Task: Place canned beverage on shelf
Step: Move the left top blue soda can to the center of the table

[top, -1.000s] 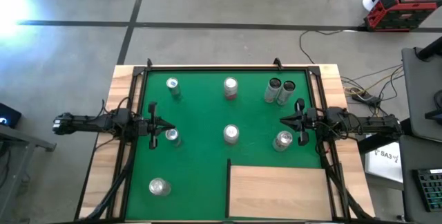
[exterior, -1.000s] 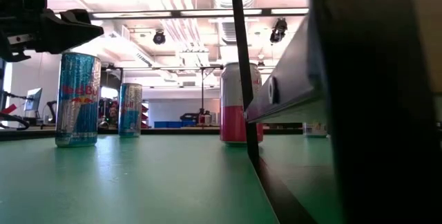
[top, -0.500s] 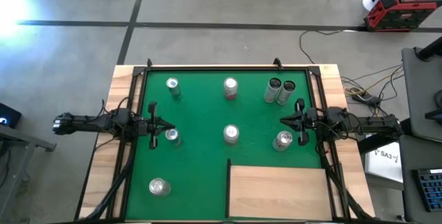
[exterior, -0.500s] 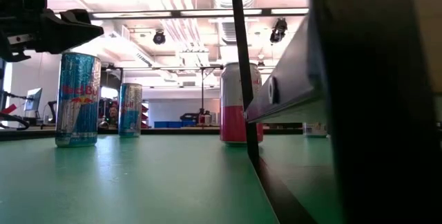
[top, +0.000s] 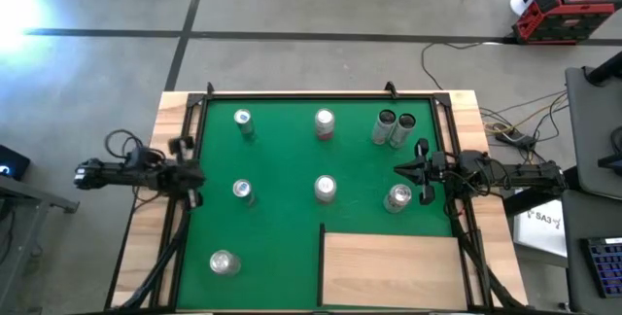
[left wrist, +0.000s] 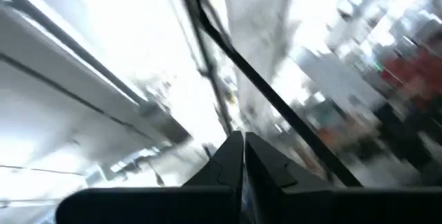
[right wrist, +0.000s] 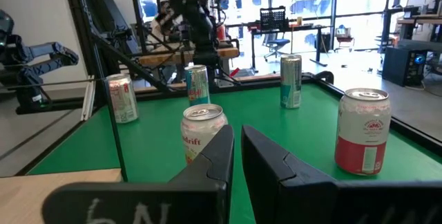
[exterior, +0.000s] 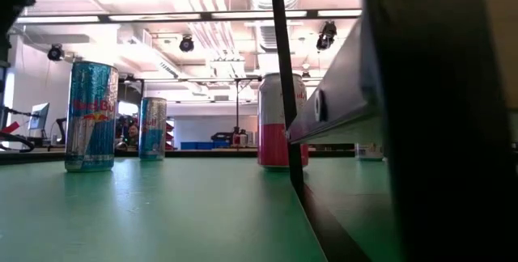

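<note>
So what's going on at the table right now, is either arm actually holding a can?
No, neither tool holds anything. The right tool is shut and hovers at the mat's right side, just beside a can. The left tool, also shut, sits at the mat's left edge, with its wrist camera pointed up at the ceiling. Eight cans stand on the green mat, two of them touching at the far right. The shelf, the pale wood panel in the near right corner, has no can on it.

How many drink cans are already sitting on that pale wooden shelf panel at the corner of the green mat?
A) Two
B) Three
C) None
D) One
C: seen from above, the shelf is bare wood, and every can, such as the nearest can, stands on the green mat instead.
</note>
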`<action>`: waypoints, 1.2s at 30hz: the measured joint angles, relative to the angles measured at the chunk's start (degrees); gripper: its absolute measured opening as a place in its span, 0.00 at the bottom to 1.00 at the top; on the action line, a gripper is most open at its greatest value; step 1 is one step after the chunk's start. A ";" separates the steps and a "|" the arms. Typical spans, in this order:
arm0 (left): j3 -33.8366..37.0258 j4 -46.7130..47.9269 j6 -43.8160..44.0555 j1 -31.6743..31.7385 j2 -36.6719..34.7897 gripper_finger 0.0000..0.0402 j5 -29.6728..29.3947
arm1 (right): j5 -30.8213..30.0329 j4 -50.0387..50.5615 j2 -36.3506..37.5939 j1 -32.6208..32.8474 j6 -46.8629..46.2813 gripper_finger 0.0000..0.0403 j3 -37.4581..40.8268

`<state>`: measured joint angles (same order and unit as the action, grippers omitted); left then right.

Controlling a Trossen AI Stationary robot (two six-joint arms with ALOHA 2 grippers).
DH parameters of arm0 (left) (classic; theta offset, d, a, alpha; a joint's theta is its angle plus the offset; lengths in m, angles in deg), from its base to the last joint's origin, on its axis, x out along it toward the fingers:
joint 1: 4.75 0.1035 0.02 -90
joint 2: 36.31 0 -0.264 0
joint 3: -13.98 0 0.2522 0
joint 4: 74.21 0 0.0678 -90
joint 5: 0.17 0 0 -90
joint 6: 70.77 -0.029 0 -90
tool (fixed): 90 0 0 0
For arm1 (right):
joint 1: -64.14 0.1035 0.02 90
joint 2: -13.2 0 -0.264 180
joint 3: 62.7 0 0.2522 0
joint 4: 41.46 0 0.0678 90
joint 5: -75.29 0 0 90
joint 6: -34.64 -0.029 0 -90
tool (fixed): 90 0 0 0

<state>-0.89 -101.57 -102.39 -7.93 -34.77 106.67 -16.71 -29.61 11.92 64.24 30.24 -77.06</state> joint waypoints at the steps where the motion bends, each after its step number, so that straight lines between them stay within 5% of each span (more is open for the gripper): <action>1: 0.00 -2.22 2.01 0.00 0.00 0.00 -2.26 | 0.01 0.01 0.00 -0.01 -0.02 0.06 0.00; 3: -0.05 -4.93 8.31 0.00 -0.02 0.00 -11.75 | 0.00 0.01 0.00 -0.02 0.04 0.06 0.00; 8: -4.27 4.89 19.69 0.07 -0.02 0.00 -48.90 | 0.02 0.02 0.00 -0.02 0.04 0.06 0.00; 10: -6.84 12.44 21.43 0.07 -0.01 0.00 -55.83 | 0.00 0.00 0.00 -0.02 -0.01 0.06 0.00; 14: -12.48 22.81 25.78 0.00 0.53 0.00 -52.47 | 0.00 0.00 0.00 -0.02 0.03 0.06 0.00; 23: -22.77 26.19 29.60 0.00 14.58 0.00 -50.52 | 0.01 0.01 0.00 -0.01 0.04 0.06 0.00; 36: -41.13 45.85 40.22 0.07 42.26 0.00 -61.92 | 0.00 0.02 0.00 -0.02 0.00 0.06 0.00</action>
<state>-42.01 -55.72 -62.17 -7.86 7.49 44.75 -16.71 -29.59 11.92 64.22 30.24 -77.06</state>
